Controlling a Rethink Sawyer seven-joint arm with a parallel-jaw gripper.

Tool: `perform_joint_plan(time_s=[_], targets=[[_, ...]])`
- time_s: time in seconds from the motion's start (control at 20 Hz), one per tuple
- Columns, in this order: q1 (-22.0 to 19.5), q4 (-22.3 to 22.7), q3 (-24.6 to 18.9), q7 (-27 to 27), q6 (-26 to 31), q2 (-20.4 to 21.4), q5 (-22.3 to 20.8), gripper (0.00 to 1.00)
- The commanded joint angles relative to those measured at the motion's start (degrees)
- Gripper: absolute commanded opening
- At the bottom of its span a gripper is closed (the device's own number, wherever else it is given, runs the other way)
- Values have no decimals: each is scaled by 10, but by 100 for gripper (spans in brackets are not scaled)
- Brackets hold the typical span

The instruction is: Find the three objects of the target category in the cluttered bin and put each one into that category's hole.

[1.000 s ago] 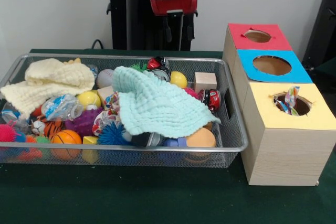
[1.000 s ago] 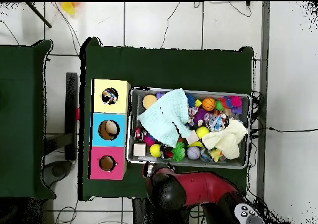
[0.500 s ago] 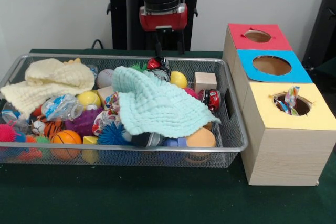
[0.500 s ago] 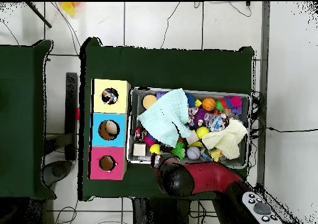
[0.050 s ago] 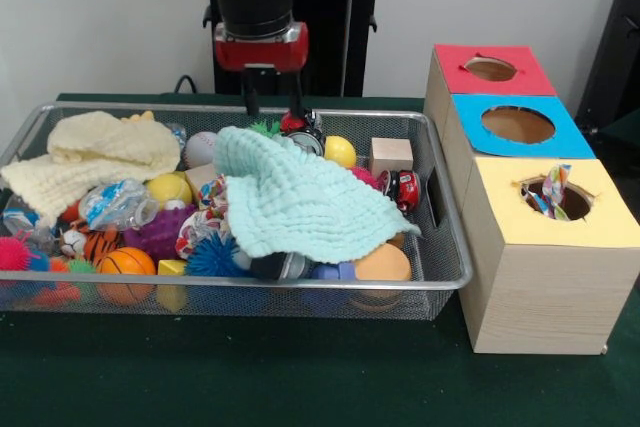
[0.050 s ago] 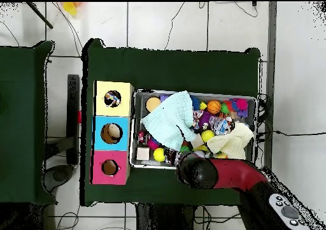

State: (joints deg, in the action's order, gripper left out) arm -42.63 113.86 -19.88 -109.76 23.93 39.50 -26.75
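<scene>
Nearest in the front view, along the bin's point(image 5: 240, 287) near wall, lay a round, flat-topped wooden block and the small balls: an orange basketball point(image 5: 126, 263) and a spiky blue ball point(image 5: 213, 258). I judged these light and springy; the smooth one would roll or squirt from a shallow pinch, so I would take it across its widest part. Over the middle sprawled the mint cloth point(image 5: 295, 199), soft and limp, hiding whatever lay beneath; I would pinch it at a raised fold near its back corner to drag it off. The cream cloth point(image 5: 92, 155) was heaped at the left end. Farther back sat a yellow ball point(image 5: 340, 151) and a wood block point(image 5: 390, 156), stiff and flat-sided, easy to grip. I could not tell which category was wanted. Beside the bin, on the table point(image 5: 300, 377), stood the box point(image 5: 545, 277) with yellow, blue and red holes. My end effector point(image 5: 271, 104) hung released and empty over the bin's far edge.
</scene>
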Motion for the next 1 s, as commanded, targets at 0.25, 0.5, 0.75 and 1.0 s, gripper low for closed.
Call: perform_joint_plan(time_s=[0.25,0.5,0.75,1.0], targets=[[-12,-241,-59,129,144,-77,-23,100],[-18,-299,-78,149,177,-109,-14,100],[-23,-351,-94,169,205,-139,-14,100],[-29,-368,-103,185,222,-136,-23,100]])
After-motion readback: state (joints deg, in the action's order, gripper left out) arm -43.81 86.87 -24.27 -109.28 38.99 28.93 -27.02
